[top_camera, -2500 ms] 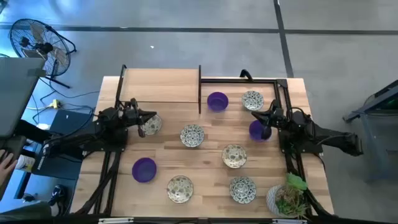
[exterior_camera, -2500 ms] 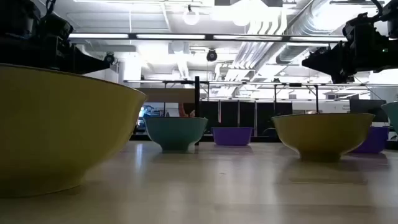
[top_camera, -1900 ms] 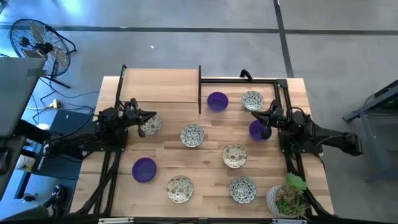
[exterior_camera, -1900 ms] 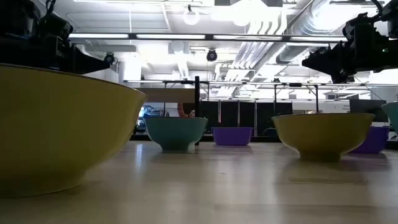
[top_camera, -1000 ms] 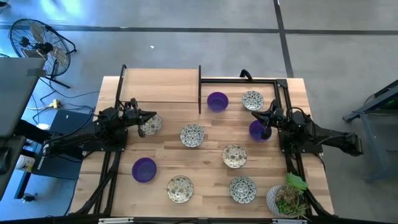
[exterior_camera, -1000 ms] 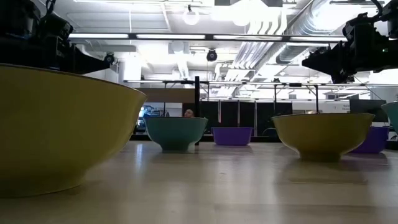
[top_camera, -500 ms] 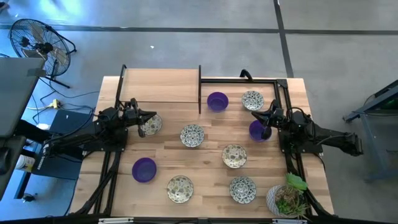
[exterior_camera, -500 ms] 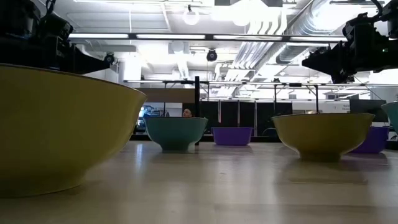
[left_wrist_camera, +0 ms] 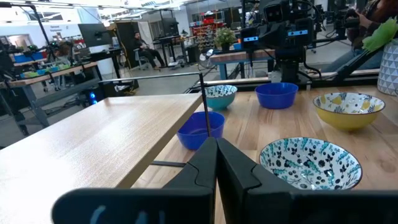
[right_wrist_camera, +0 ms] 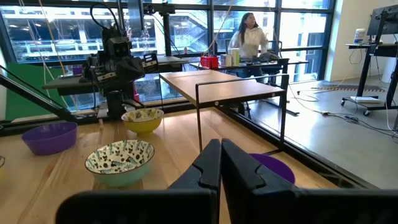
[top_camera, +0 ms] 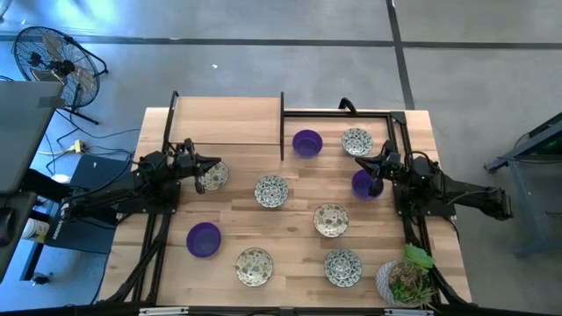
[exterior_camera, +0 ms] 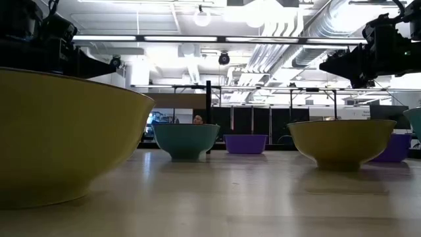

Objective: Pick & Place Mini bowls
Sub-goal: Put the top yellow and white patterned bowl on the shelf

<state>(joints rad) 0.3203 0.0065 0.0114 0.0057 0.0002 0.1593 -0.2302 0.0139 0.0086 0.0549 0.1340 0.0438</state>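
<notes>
Left gripper (top_camera: 213, 163) closed; right gripper (top_camera: 360, 161) closed.

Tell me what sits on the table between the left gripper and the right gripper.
In the high view, one floral mini bowl sits roughly between the left gripper and the right gripper; a purple mini bowl also sits roughly between them.

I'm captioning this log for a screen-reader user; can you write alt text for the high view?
Seen from above, a wooden table holds nine mini bowls, three purple and six floral, with a potted plant at one corner. The left gripper hangs over a floral bowl; the right gripper hangs beside a purple bowl.
</notes>
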